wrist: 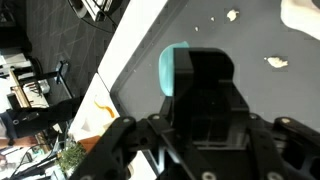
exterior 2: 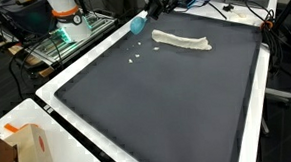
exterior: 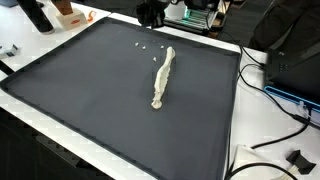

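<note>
Gripper [exterior 2: 146, 16] is clamped on a teal sponge-like block [exterior 2: 139, 24], lifted over the dark mat [exterior 2: 167, 100] at upper centre. White crumbs [exterior 2: 134, 59] lie untouched below it, and a twisted white cloth [exterior 2: 181, 40] lies to their right.

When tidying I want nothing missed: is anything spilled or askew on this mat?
White crumbs lie scattered on the dark mat beside a white cloth twisted into a rope. The pincer holds a teal block nearby.
</note>
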Motion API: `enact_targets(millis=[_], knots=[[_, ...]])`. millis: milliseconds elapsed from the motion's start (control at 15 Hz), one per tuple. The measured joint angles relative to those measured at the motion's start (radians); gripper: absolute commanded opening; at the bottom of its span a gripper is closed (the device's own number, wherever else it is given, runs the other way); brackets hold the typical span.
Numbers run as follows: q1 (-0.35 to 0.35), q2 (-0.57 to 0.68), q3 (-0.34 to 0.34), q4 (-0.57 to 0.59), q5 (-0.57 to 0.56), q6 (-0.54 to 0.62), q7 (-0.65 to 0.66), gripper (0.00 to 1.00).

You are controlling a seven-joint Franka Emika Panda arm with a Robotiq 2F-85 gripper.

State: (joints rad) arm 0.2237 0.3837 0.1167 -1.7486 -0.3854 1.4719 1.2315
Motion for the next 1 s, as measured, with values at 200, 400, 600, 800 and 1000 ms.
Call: enact_targets(millis=[200, 400, 600, 800, 1000], knots=[[0.020, 0.029, -0.001, 0.036, -0.025, -0.002, -0.018, 0.25], [0.039, 0.045, -0.001, 0.063, -0.042, -0.001, -0.047, 0.25], [0.058, 0.050, -0.001, 0.081, -0.063, 0.001, -0.073, 0.25], [0.075, 0.051, -0.001, 0.094, -0.083, 0.011, -0.100, 0.25], [0.088, 0.051, -0.001, 0.101, -0.100, 0.043, -0.127, 0.25]])
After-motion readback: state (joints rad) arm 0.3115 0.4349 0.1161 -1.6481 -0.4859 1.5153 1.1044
